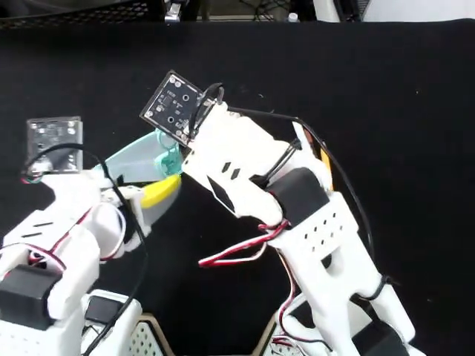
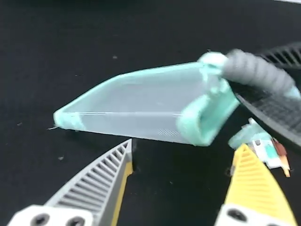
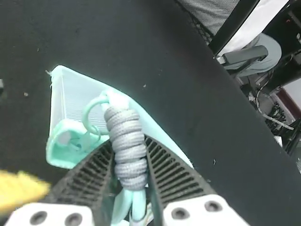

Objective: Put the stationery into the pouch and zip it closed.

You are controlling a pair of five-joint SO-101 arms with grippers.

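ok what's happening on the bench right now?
The right gripper is clamped on the grey cord at one end of the mint pouch, which hangs above the black table. The left gripper is open, close beside the pouch. Whether the zip is closed cannot be told.

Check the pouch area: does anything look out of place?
A small multicoloured item seems to lie outside the pouch, by its cord end, beside the yellow finger of the left gripper. The right gripper is shut on the grey cord.
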